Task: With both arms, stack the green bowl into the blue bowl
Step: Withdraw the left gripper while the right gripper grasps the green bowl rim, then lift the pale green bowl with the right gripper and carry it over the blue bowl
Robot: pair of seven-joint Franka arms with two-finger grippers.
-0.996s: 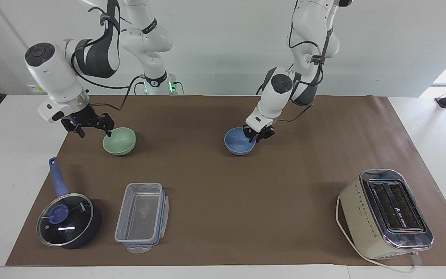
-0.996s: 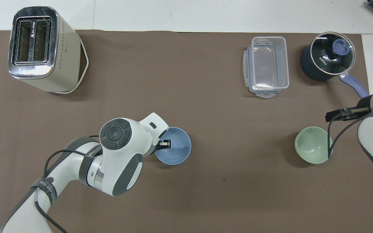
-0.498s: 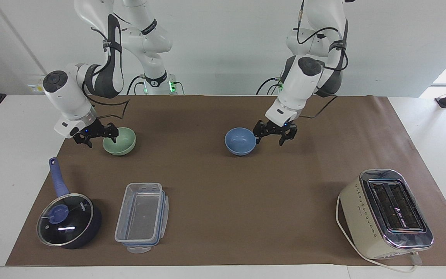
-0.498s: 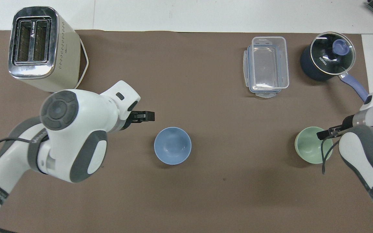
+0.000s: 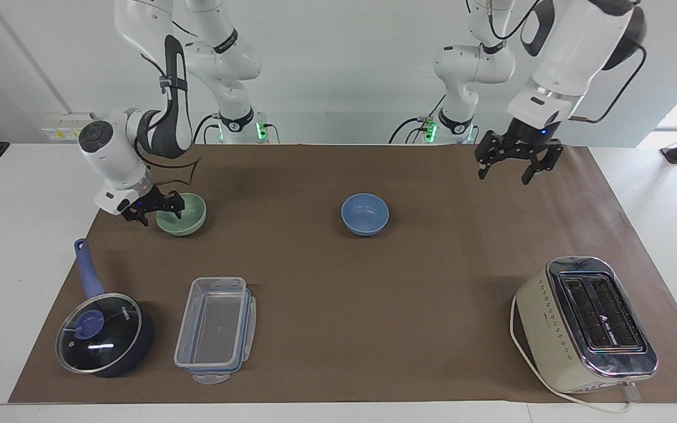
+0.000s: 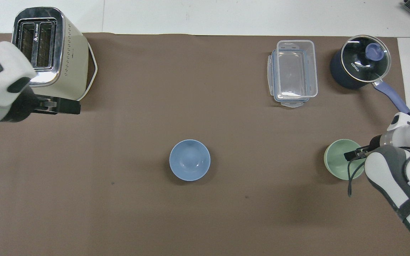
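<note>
The green bowl (image 5: 188,214) stands upright on the brown mat toward the right arm's end; it also shows in the overhead view (image 6: 338,161). My right gripper (image 5: 156,212) is low at its rim, open, with one finger over the inside and one outside; it also shows in the overhead view (image 6: 351,155). The blue bowl (image 5: 365,214) stands alone near the mat's middle and shows from above too (image 6: 189,160). My left gripper (image 5: 516,164) is open and empty, raised high over the mat toward the left arm's end, beside the toaster in the overhead view (image 6: 71,107).
A cream toaster (image 5: 585,323) stands farthest from the robots at the left arm's end. A clear plastic container (image 5: 215,329) and a dark blue saucepan with a glass lid (image 5: 103,332) stand farther from the robots than the green bowl.
My left gripper left the blue bowl's rim, rose and swung away toward the left arm's end. My right gripper came down closer onto the green bowl's rim. Both bowls stayed put.
</note>
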